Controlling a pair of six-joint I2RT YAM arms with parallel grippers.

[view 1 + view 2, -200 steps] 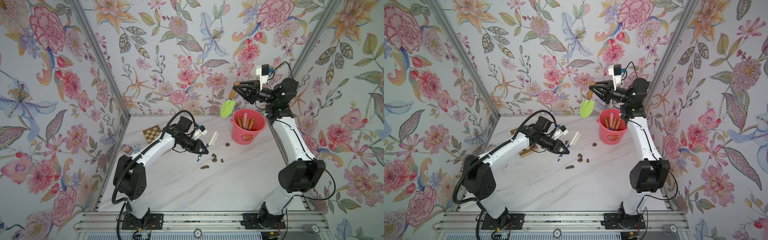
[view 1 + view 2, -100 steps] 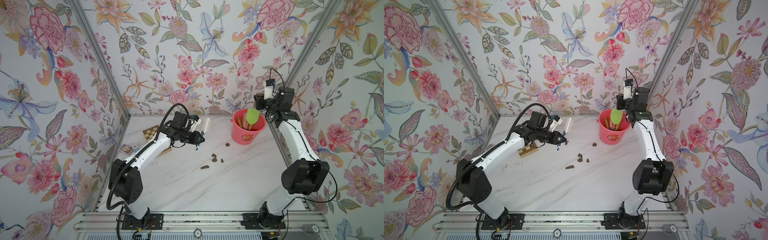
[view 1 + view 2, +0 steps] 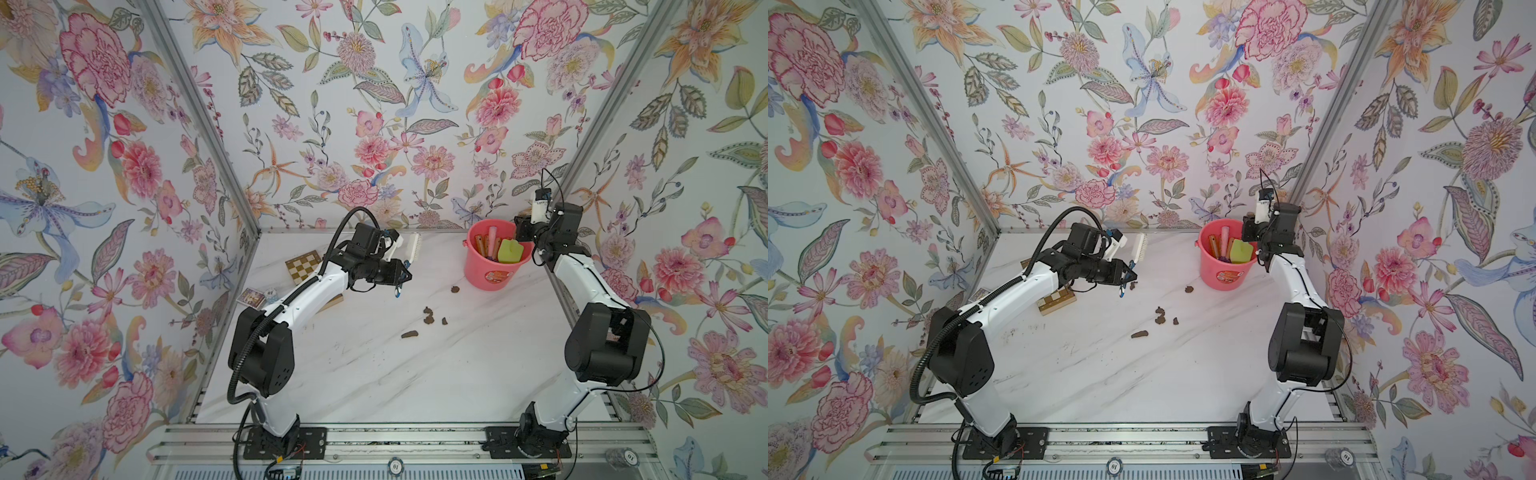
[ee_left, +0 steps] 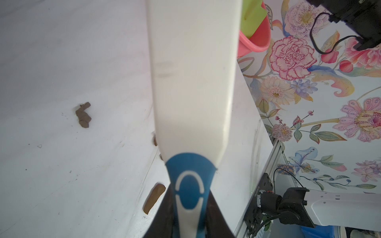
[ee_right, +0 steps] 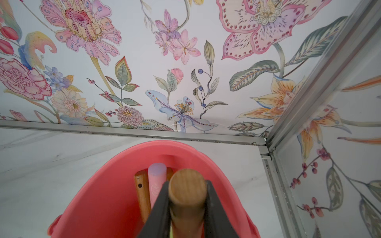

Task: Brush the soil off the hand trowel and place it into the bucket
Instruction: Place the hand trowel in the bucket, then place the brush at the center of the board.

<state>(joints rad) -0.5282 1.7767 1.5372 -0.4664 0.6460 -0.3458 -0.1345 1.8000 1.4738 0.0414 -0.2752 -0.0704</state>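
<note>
Hand trowel (image 3: 510, 250): green blade down inside the bucket (image 3: 478, 274), wooden handle (image 5: 187, 191) uppermost. A second ago it hung in the air, above the bucket and off to one side. Half a second ago it was over the rim, and now it sits lower, among the other tools.
Right jaws: clenched on the trowel's wooden handle, one on each side, over the bucket's mouth near the back right corner. The grip is as before; only the place has changed.
Bucket: upright on the counter (image 3: 374, 374), in the same spot as before, sticker facing the front. A wooden handle (image 5: 142, 193) and a pink handle (image 5: 156, 175) stand in it beside the trowel.
Left jaws: clenched on the blue end of the brush (image 3: 413, 247), its white head towards the back wall. A second ago they hung just beside the soil; now they are drawn back towards the rear of the counter.
Soil (image 3: 428, 319): loose lumps on the counter, one (image 3: 455, 289) near the bucket's foot and a longer one (image 3: 409, 333) nearer the front, all unmoved. Another lump (image 3: 1133, 285) shows just beside the left jaws.
</note>
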